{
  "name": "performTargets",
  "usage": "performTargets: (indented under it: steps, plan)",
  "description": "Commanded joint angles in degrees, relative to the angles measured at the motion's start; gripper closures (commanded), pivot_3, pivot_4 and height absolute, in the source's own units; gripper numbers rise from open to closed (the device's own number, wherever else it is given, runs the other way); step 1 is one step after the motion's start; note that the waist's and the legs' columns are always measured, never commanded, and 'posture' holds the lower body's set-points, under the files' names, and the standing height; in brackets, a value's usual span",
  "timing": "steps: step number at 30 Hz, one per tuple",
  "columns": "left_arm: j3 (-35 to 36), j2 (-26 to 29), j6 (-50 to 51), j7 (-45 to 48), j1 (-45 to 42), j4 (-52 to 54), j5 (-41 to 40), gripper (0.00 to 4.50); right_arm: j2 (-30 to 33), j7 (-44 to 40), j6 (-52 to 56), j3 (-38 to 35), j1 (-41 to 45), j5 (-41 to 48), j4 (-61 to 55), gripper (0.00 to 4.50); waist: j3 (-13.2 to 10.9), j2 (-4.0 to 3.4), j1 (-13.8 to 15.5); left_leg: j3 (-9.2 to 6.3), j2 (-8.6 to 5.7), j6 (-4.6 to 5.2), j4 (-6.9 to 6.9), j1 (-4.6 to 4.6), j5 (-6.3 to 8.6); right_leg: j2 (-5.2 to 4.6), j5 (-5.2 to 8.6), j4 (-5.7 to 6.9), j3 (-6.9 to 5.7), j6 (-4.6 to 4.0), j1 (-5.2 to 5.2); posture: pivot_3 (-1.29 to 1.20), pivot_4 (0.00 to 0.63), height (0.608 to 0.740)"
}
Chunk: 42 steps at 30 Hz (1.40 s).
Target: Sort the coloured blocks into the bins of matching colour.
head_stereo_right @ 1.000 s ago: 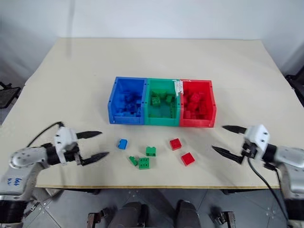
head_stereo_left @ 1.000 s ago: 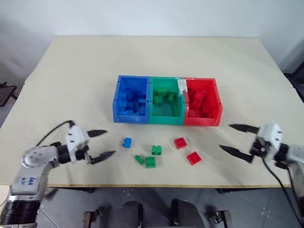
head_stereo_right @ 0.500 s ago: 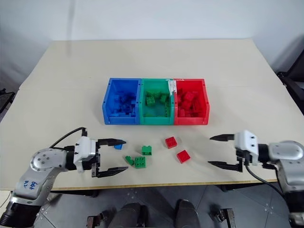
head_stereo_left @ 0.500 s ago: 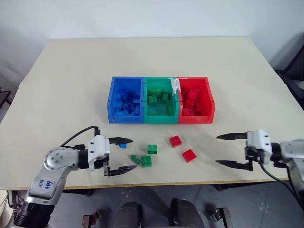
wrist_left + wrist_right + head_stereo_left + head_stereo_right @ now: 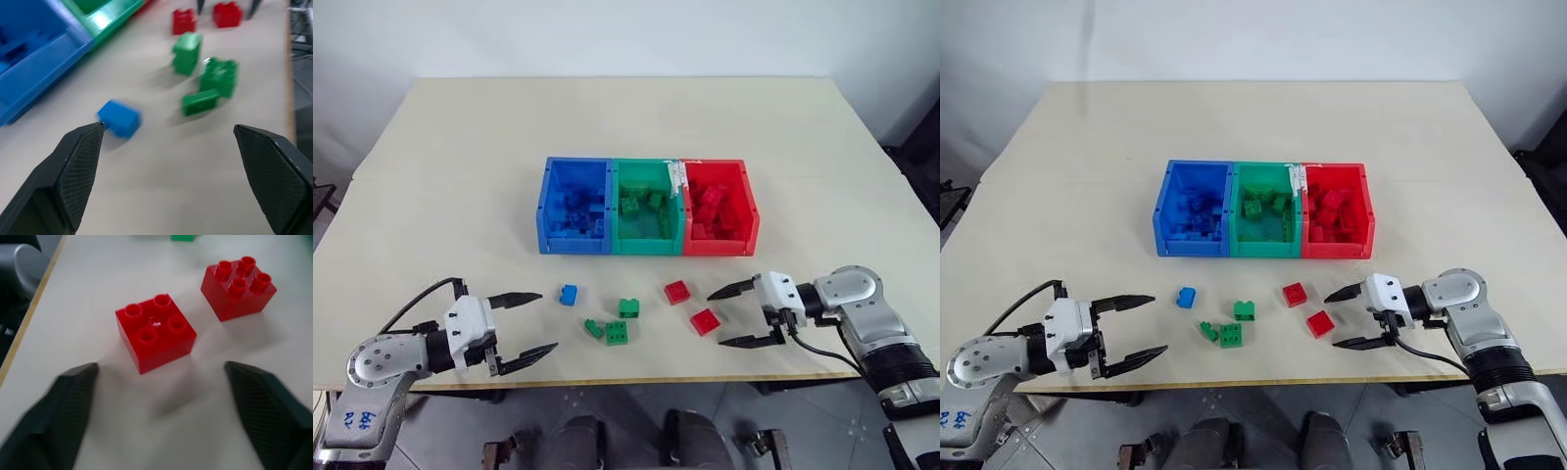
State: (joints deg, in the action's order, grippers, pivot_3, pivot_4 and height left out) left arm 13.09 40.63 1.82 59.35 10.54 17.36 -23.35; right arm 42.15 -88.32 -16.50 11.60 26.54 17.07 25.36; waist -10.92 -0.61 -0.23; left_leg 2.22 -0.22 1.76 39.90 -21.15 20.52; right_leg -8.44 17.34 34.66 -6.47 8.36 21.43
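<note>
Loose on the table (image 5: 460,176): one blue block (image 5: 569,294), three green, two red; both end effectors open, empty.

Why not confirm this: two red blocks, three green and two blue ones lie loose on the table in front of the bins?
Not quite: only one blue block lies loose, as the left eye view shows. The two red blocks and three green blocks are right.
</note>
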Motion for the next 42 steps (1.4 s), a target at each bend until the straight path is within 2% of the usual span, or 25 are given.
performTargets:
  steps: [1,5,6,13,15,17,19,24,29,33,35,39,42]
  plan:
    - [0.9,-0.8,-0.4,-1.6,-0.2,2.4,-1.4,0.00,-0.4,-4.1,0.2,0.2,-0.3,0.7,-0.4,1.60,0.0,-0.04,0.0,0.00,0.00,-0.01,0.01,0.01,-0.01,0.01,0.00,0.04,0.00,-0.01,0.00,0.00,0.150,0.740]
    - [0.2,-0.9,-1.0,-1.7,-0.9,1.8,-0.8,0.00,0.0,-4.2,0.7,0.1,-1.1,1.3,-2.1,2.91,0.0,-0.04,0.2,0.01,-0.01,-0.01,0.05,0.00,-0.01,0.00,0.00,0.06,0.01,-0.01,0.01,0.00,0.150,0.740]
    - [0.1,-1.0,-1.0,-1.8,-1.1,1.8,-0.8,0.00,0.2,-4.0,0.5,-0.2,-1.5,1.3,-2.6,3.10,0.0,-0.04,0.2,0.00,-0.02,-0.01,0.05,0.00,-0.01,-0.02,0.00,0.07,0.01,-0.01,0.00,0.00,0.150,0.740]
    - [-0.8,-2.6,0.8,-3.7,-3.8,3.4,-2.5,0.00,2.9,0.5,7.9,-5.9,-5.7,6.4,-11.3,3.10,0.0,-0.06,0.3,-0.02,-0.04,0.00,0.04,-0.03,0.01,-0.02,0.00,0.05,0.00,-0.01,0.02,0.00,0.150,0.740]
    - [-0.8,-3.9,2.7,-5.9,-5.9,4.6,-4.3,0.00,2.8,5.8,14.8,-10.6,-5.8,10.9,-15.0,3.10,0.0,-0.06,0.3,-0.01,-0.04,0.00,0.04,-0.03,0.01,-0.03,0.00,0.07,0.01,-0.01,0.02,0.00,0.150,0.740]
    - [-0.6,-5.7,5.4,-8.7,-8.5,5.8,-6.6,0.00,1.1,14.0,19.9,-15.6,-3.3,13.4,-15.5,3.10,0.0,-0.06,0.3,-0.02,-0.03,0.00,0.05,-0.03,0.01,-0.03,0.00,0.08,0.01,-0.01,0.02,0.00,0.150,0.740]
    - [-0.4,-6.8,7.5,-10.9,-10.5,6.8,-8.3,0.00,-0.3,20.0,21.2,-18.0,-0.2,12.0,-13.3,3.10,0.0,-0.06,0.3,-0.01,-0.03,0.00,0.09,-0.03,0.00,-0.04,0.00,0.12,0.03,-0.01,0.02,0.00,0.150,0.740]
    - [-0.1,-6.2,8.3,-11.9,-12.1,5.9,-6.7,0.00,-2.5,27.4,20.8,-17.8,9.4,6.0,-4.1,3.10,0.0,-0.06,0.0,0.05,-0.03,-0.03,0.03,-0.02,0.00,0.00,0.00,0.14,0.04,-0.02,0.08,0.00,0.150,0.740]
    - [2.4,-4.2,7.1,-10.8,-10.5,3.4,-5.7,0.00,-3.7,31.1,19.7,-16.9,15.2,1.5,2.1,1.41,0.0,-0.06,0.1,0.08,-0.06,-0.01,-0.02,-0.10,-0.01,0.01,0.01,0.09,0.03,-0.02,0.14,0.00,0.150,0.740]
    - [3.1,-3.8,5.7,-9.2,-8.8,2.2,-5.9,0.00,-2.6,29.6,20.5,-18.2,14.2,2.1,0.6,0.02,0.0,-0.07,0.3,0.02,-0.06,0.02,-0.02,-0.14,0.00,0.01,0.01,0.08,-0.02,-0.02,0.14,0.00,0.150,0.740]
    - [2.1,-3.5,4.8,-8.5,-9.0,1.2,-4.7,0.00,-1.3,28.1,19.9,-19.9,11.6,3.4,-1.6,0.02,0.0,-0.07,0.5,0.01,-0.09,0.03,-0.02,-0.17,0.01,-0.01,0.00,0.06,-0.02,-0.02,0.13,0.00,0.150,0.740]
    - [-2.1,-3.7,3.4,-5.7,-11.4,-0.5,-3.2,0.00,3.0,21.4,16.8,-24.5,0.4,6.7,-8.0,0.02,0.0,-0.07,1.7,0.01,-0.10,0.06,-0.04,-0.17,0.03,0.00,0.00,0.01,-0.06,-0.02,0.11,0.00,0.150,0.740]
    - [-5.9,-3.5,3.3,-2.8,-14.3,-1.9,-2.2,0.00,7.7,16.3,14.6,-27.0,-7.1,6.6,-8.5,0.02,0.0,-0.07,1.8,0.05,-0.13,0.10,-0.04,-0.16,0.05,-0.01,-0.01,-0.02,-0.07,0.00,0.07,0.00,0.150,0.740]
